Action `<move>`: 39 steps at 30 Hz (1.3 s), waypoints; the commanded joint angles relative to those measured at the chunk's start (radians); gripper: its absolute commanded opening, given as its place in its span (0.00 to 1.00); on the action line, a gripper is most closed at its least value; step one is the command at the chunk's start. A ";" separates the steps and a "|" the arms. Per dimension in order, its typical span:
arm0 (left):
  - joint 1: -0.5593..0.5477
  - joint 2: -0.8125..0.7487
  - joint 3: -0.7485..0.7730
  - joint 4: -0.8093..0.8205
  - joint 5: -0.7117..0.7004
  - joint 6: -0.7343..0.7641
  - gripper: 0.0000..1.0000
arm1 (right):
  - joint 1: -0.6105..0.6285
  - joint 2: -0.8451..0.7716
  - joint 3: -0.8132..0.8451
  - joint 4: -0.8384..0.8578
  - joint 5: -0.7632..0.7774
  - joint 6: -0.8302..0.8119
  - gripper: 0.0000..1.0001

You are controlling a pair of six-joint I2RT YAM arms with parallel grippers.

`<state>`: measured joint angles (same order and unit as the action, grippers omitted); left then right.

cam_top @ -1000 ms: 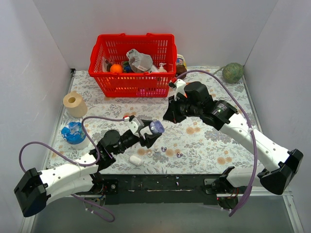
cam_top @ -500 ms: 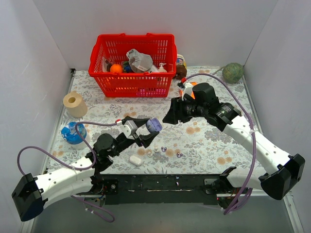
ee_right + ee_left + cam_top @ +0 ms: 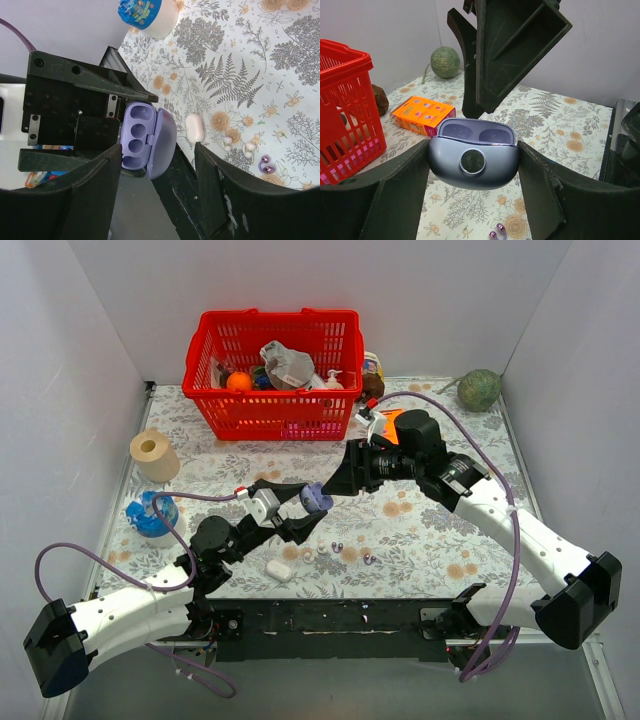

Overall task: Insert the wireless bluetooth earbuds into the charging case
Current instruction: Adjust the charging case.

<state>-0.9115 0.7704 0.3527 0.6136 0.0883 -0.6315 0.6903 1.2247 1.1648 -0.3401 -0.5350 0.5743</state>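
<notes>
Left claw point(image 3: 314, 502): clamped on charging case point(image 3: 472, 161), lid open, above table point(image 3: 430, 530).
Right claw point(image 3: 338, 480): fingers apart, empty, 1 o'clock of case.
Earbuds point(image 3: 337, 547): I spot them on table, 5 o'clock of case.

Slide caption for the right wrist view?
Left jaws hold the open charging case, both sockets empty; right jaws open facing it, purple earbud on the table.

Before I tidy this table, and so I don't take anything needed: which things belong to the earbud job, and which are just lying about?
For the job:
charging case, lid open
purple earbuds

Lying about:
red basket
tape roll
blue-lidded tub
green ball
orange box
white oval lump
</notes>
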 commanded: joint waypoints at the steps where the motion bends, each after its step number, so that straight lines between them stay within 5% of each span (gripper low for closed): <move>1: 0.003 -0.017 0.009 0.015 0.010 0.007 0.00 | 0.002 0.018 -0.010 0.064 -0.048 0.019 0.65; 22: 0.005 0.010 0.019 0.032 0.025 0.001 0.00 | 0.002 0.081 -0.033 0.058 -0.092 0.006 0.38; 26: 0.005 0.013 0.019 0.031 0.025 0.000 0.00 | 0.002 0.073 -0.039 0.073 -0.092 0.004 0.23; 29: 0.005 0.020 0.029 0.008 0.013 -0.011 0.00 | 0.002 0.059 -0.027 0.078 -0.082 -0.005 0.01; 30: 0.005 0.027 0.032 -0.001 0.010 -0.017 0.02 | 0.003 0.053 -0.013 0.052 -0.065 -0.020 0.01; 31: 0.005 0.032 0.037 -0.015 0.005 -0.033 0.25 | 0.002 0.049 0.007 0.029 -0.036 -0.059 0.01; 32: 0.005 0.038 0.046 -0.040 0.005 -0.040 0.34 | 0.002 0.044 0.025 0.009 -0.019 -0.082 0.01; 39: 0.005 0.049 0.011 -0.034 -0.074 -0.103 0.72 | 0.002 0.030 0.249 -0.212 0.124 -0.255 0.01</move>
<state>-0.9123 0.8276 0.3817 0.6231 0.0921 -0.6647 0.7071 1.3071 1.2629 -0.5011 -0.4877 0.4820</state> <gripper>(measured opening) 0.664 0.079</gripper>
